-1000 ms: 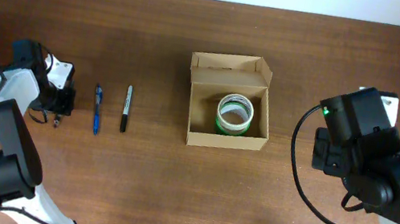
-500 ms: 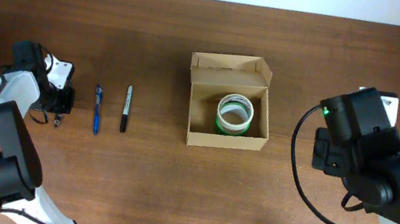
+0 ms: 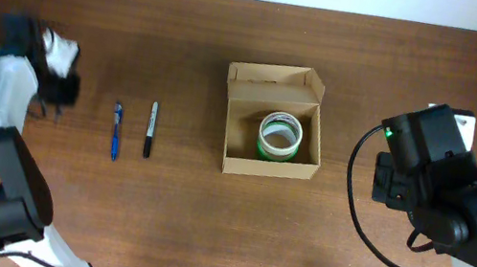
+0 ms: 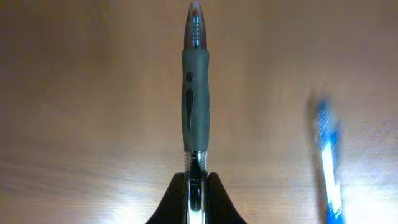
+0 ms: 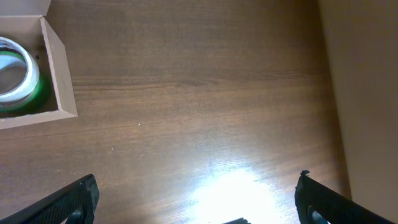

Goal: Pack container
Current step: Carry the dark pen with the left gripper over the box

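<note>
Pinching a pen [image 4: 196, 93] by its middle, left gripper [image 4: 196, 186] leaves the tip free for dropping into the box [image 3: 270, 167], mid-table, tape [image 3: 280, 134] inside; right gripper [image 5: 196, 208] idles, splayed wide.

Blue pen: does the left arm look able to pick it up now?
Probably not yet. The left gripper is shut on a grey pen, so its jaws are full. The blue pen itself lies bare on the table, apart from the marker, so nothing else blocks it.
</note>
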